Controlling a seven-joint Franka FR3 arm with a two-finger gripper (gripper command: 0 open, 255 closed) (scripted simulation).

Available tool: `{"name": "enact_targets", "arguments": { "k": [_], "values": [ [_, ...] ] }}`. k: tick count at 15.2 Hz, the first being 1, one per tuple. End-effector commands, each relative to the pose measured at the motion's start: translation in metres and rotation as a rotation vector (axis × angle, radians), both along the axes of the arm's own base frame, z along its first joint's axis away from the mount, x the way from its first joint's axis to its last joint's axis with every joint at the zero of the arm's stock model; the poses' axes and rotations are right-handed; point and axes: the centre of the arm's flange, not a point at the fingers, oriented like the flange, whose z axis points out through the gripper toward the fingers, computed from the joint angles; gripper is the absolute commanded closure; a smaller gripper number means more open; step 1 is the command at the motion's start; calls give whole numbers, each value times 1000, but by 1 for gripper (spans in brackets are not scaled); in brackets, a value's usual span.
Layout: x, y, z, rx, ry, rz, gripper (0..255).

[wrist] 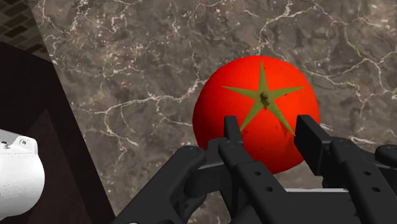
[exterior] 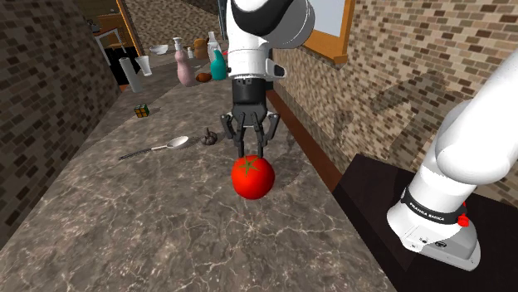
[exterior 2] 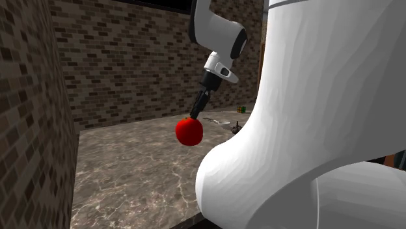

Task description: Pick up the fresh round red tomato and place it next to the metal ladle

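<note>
A round red tomato with a green star-shaped stem sits between the fingers of my black gripper, which is shut on its upper part. In the wrist view the two fingers clasp the tomato on both sides over the marbled counter. In the second exterior view the tomato hangs from the gripper a little above the counter. The metal ladle lies on the counter beyond the tomato toward the shoulder view's left, and it also appears as a ladle behind the arm.
A small dark object lies near the ladle's bowl and a small green cube lies farther back. Vases, bottles and a glass crowd the counter's far end. A brick wall runs along the shoulder view's right; the stand is lower right.
</note>
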Motion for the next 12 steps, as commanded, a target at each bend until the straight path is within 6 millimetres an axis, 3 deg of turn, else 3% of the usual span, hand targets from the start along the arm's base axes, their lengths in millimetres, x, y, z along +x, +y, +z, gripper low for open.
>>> {"name": "enact_targets", "arguments": {
  "k": [1,12],
  "values": [
    [0,0,11,0,0,0,255],
    [0,0,69,0,0,0,255]
  ]
}}
